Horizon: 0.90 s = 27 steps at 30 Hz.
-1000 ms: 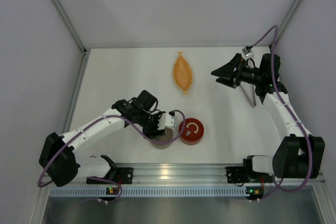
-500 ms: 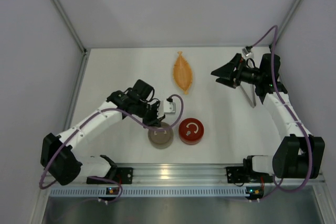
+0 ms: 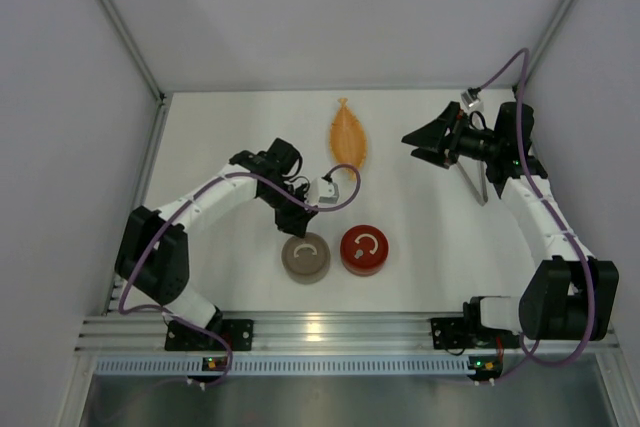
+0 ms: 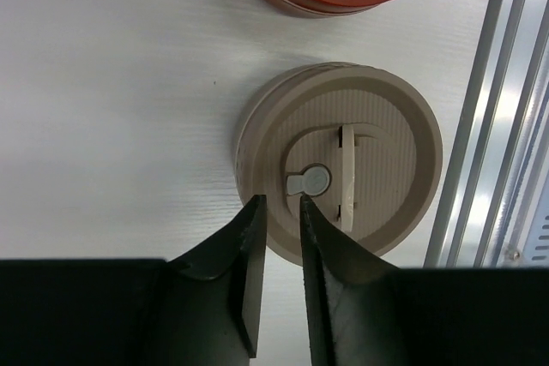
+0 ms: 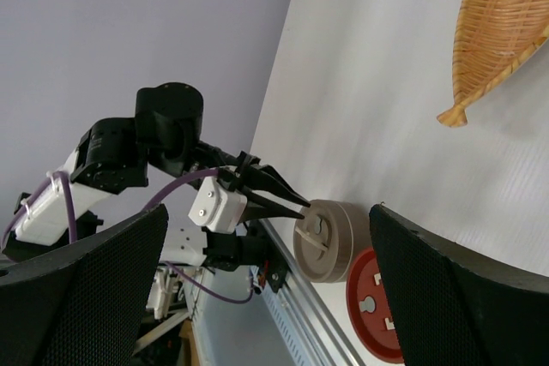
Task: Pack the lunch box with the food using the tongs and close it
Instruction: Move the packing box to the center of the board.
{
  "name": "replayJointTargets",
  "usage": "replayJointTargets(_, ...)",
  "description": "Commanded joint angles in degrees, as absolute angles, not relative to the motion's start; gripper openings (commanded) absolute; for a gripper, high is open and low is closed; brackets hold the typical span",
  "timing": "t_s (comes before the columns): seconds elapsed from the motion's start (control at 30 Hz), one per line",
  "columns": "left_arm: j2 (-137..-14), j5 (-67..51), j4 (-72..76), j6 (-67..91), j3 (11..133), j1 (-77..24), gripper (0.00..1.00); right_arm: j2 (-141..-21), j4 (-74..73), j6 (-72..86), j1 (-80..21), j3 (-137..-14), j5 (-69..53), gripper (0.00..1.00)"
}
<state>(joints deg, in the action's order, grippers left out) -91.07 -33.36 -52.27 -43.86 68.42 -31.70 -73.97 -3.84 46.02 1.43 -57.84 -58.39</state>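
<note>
Two wrist views: left fingers (image 4: 244, 250) narrow, empty, over beige tin (image 4: 386, 139); right fingers (image 5: 81, 297) wide; tongs (image 3: 475, 185) only overhead.

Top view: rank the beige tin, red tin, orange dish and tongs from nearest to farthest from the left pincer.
1. beige tin, just in front of the left pincer, toward the near edge.
2. red tin, right of the beige one.
3. orange dish, toward the back.
4. tongs, far right side.
</note>
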Motion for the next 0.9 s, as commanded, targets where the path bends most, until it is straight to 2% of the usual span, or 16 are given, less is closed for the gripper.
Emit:
replayJointTargets(0.0, -90.70, -36.03, -55.54, -47.37, 68.91, -31.91, 0.29, -73.04, -2.29, 44.65, 2.64, -58.36, -59.41, 0.99)
replayJointTargets(0.3, -87.98, -35.24, -58.01, -50.98, 66.36, -33.75, 0.55, -73.48, -1.58, 45.26, 2.64, -58.18, -59.24, 0.99)
replayJointTargets(0.43, -87.19, -35.16, -58.71, -50.98, 66.01, -35.33, 0.61, -73.30, -1.49, 45.26, 2.64, -58.01, -59.24, 0.99)
replayJointTargets(0.87, -80.16, -32.08, -55.28, -46.49, 63.11, -35.95, 0.62, -71.54, -2.54, 44.39, 2.64, -58.01, -58.89, 0.99)
